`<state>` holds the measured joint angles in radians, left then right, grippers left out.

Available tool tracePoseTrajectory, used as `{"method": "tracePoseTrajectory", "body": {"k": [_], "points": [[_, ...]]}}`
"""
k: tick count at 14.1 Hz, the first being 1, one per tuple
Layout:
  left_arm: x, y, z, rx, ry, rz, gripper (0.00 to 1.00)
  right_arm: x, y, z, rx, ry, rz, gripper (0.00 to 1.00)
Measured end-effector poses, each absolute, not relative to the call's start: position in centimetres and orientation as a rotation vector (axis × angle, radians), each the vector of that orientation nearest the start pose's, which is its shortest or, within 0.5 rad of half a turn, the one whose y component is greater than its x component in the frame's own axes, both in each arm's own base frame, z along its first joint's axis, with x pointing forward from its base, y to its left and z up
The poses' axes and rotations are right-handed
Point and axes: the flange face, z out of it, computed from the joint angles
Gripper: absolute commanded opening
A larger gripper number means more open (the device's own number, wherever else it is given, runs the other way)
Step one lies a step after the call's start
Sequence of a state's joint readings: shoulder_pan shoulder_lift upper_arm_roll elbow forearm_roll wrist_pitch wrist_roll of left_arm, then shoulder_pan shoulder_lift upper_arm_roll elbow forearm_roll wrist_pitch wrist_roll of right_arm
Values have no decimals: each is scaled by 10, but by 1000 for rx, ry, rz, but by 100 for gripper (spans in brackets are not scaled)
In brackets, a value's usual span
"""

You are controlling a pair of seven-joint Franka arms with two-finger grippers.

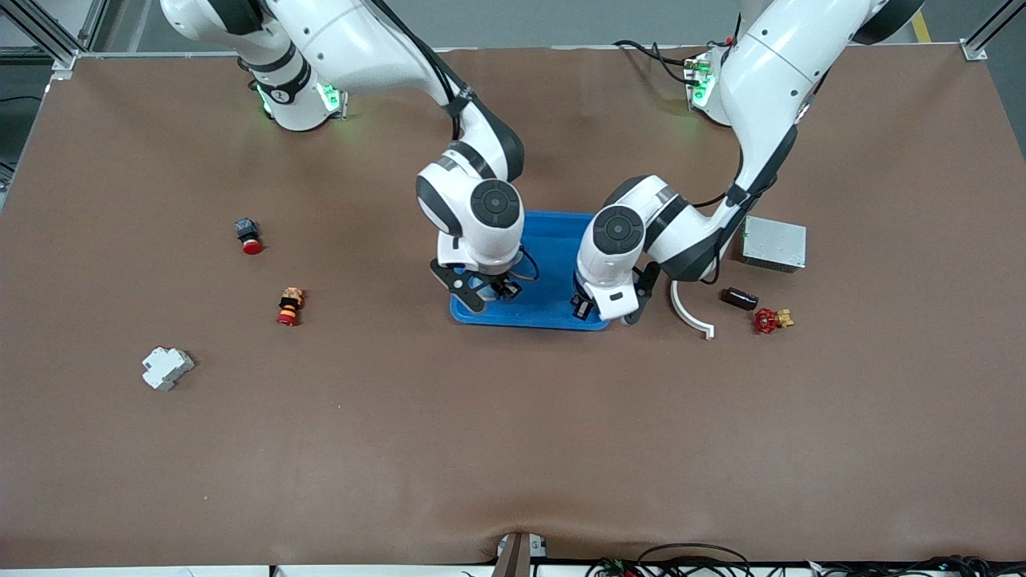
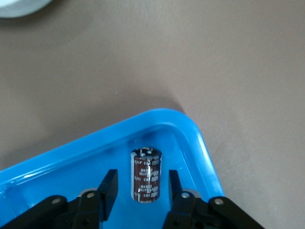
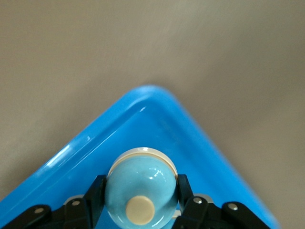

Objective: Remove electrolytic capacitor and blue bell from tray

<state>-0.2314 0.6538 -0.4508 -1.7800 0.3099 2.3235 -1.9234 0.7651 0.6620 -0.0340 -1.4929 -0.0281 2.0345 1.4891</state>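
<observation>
Both grippers work over the blue tray (image 1: 553,240) at the middle of the tabletop (image 1: 513,449).

Nearest the front camera lies a white breaker block (image 1: 167,367), toward the right arm's end. Over the tray's near edge, the right gripper (image 3: 141,198) clamps the pale blue bell (image 3: 141,191) between its fingers (image 3: 95,193). The left gripper (image 2: 141,187) sits over the tray's near corner toward the left arm's end, jaws narrowed around the dark capacitor (image 2: 146,175) with a small gap on each side; the capacitor is inside the tray. A white curved strip (image 1: 689,312), a brown vial (image 1: 738,298) and a red valve (image 1: 768,320) lie just beside the tray, with a grey metal box (image 1: 773,244) farther back.
</observation>
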Motion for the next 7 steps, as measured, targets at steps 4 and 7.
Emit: {"method": "tracePoseTrajectory", "body": {"k": [4,7], "points": [[519,-396,204,-2671,-1624,103,46,562,380,338,-3144,963,97,0],[519,-399,198,-2689,-1636,101,46,590,285,367,-3166,789,131,0]]}}
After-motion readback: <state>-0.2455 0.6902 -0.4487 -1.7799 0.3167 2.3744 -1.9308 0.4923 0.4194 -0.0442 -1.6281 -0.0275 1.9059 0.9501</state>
